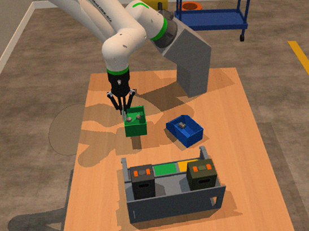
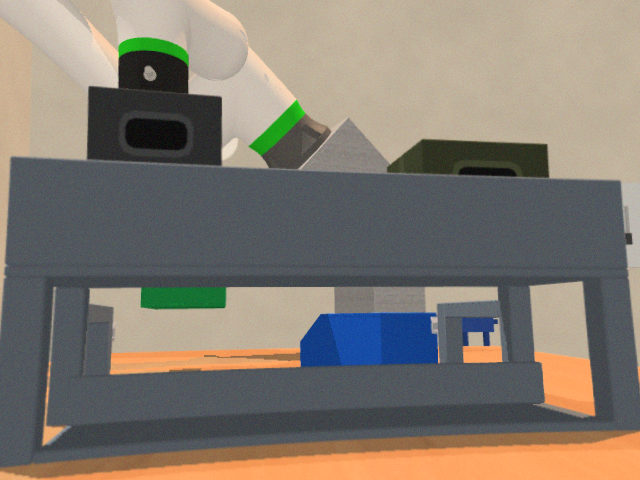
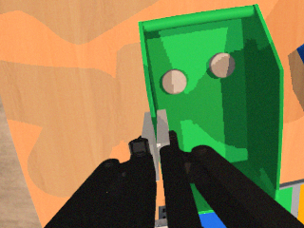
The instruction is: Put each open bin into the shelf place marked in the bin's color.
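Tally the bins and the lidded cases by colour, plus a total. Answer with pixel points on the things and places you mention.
Green bin (image 1: 136,130) (image 2: 183,298) (image 3: 214,109): 1
Blue bin (image 1: 194,138) (image 2: 361,338): 1
Black case (image 1: 143,187) (image 2: 155,103): 1
Olive case (image 1: 202,175) (image 2: 485,152): 1
Total: 4
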{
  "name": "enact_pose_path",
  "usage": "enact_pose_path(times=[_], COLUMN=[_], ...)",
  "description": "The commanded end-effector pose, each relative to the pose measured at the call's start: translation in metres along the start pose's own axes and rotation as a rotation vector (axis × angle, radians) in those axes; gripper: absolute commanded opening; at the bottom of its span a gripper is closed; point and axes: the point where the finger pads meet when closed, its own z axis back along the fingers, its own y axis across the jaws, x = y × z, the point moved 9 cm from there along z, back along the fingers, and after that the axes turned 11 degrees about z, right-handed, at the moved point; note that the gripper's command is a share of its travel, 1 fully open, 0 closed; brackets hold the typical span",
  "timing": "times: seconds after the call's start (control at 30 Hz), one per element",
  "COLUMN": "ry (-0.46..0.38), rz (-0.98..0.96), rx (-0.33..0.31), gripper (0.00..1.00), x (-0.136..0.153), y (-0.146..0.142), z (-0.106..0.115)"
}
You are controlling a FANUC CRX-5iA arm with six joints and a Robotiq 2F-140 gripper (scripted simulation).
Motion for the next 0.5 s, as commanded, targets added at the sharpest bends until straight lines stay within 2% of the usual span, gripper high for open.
enact_pose_path(times=[0.0,0.47], ry=[0.000,0.000], rz=[0.001,0.010], rx=[0.000,0.000], gripper=[0.00,0.00], x=[0.002,0.023], y=[0.002,0.023], z=[0.000,0.000])
